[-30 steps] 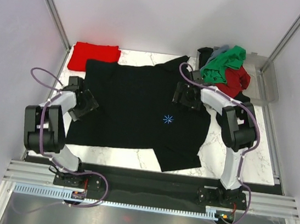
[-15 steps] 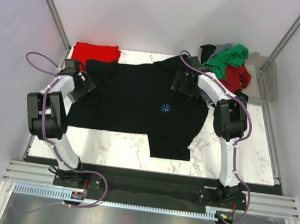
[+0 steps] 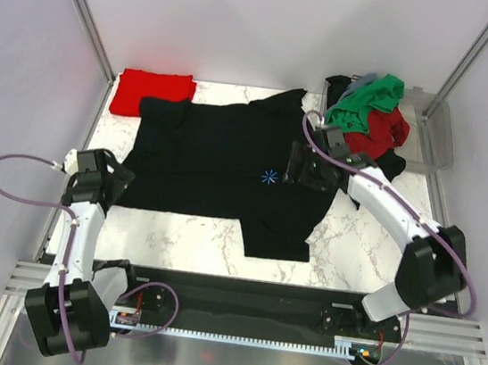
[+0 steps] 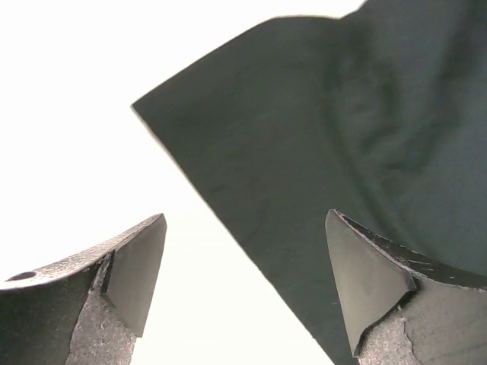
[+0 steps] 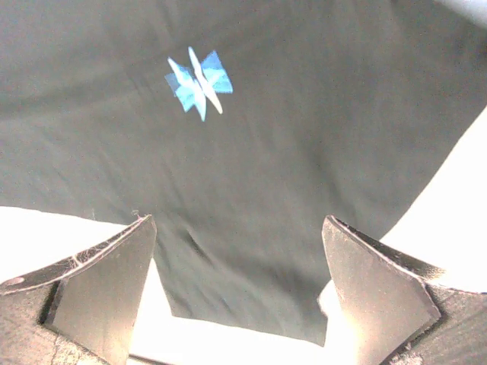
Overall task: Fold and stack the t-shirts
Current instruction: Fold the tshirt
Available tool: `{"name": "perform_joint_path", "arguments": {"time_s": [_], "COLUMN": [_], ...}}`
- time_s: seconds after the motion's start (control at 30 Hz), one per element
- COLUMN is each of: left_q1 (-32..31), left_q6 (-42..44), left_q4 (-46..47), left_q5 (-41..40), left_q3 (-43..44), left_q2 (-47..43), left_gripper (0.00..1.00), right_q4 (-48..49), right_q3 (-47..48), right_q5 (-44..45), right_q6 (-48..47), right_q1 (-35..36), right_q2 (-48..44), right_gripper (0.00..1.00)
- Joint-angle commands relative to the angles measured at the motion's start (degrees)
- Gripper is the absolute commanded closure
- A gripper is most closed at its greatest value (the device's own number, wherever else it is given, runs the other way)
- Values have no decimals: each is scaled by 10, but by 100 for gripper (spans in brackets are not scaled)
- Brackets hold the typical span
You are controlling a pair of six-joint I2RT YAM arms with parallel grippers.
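Note:
A large black t-shirt [image 3: 220, 157] with a tiny blue chest mark [image 3: 269, 177] lies spread flat on the marble table [image 3: 370, 253]. My left gripper [image 3: 116, 182] is open and empty at the shirt's near left corner; the left wrist view shows that corner [image 4: 304, 152] between and beyond my open fingers [image 4: 135, 266]. My right gripper [image 3: 300, 168] is open and empty above the shirt, just right of the mark; the right wrist view shows the mark [image 5: 198, 82] and the sleeve [image 5: 251, 266] below it. A folded red t-shirt [image 3: 152, 91] lies at the back left.
A pile of unfolded t-shirts sits at the back right: green [image 3: 367, 102] on top, red [image 3: 384, 129], grey-blue [image 3: 358, 79] and black beneath. A clear bin [image 3: 439, 136] stands to its right. Frame posts and walls close in the table's sides.
The black shirt was dragged toward the back of the table a second ago, then let go. My left arm has swung back toward the near left, and my right gripper has risen above the shirt.

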Motion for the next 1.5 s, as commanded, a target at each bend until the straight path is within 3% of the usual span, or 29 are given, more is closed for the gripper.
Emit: {"name": "perform_joint_path", "arguments": {"time_s": [0.0,0.17,0.37,0.7,0.8,0.83,0.9,0.93,1.0,1.17,1.27,1.3,1.47], "left_q1": [10,44,52,52,52,51,52,53,52,52,53,53,59], "left_q6": [-83,-85,-88,-46,-40,-40,-46,-48,-48,-37,-42,-44,-39], "left_q4": [-16,29,98,182,200,205,210,210,209,191,189,185,168], "left_q5": [-38,-30,-9,-23,-8,2,10,13,14,8,9,10,22], "left_q3": [-50,-95,-97,-63,-45,-42,-38,-39,-44,-54,-66,-67,-61], "left_q2": [-25,-15,79,215,249,254,255,252,239,208,183,178,153], "left_gripper": [9,11,18,32,56,72,92,98,98,98,98,98,98], "right_q4": [22,11,3,9,11,17,42,53,73,98,107,108,98], "right_q3": [-121,-218,-314,-443,-467,-474,-487,-488,-482,-462,-460,-459,-453], "right_q5": [0,-12,6,25,24,23,17,6,6,18,28,32,51], "right_q6": [30,36,67,141,169,177,184,184,188,214,228,233,231], "right_q1": [3,7,8,17,43,51,64,68,79,134,164,173,177], "right_q2": [-69,-163,-258,-317,-330,-334,-335,-332,-318,-263,-243,-240,-243], "right_gripper": [2,2,2,2,2,2,5,6,8,21,34,46,77]}}
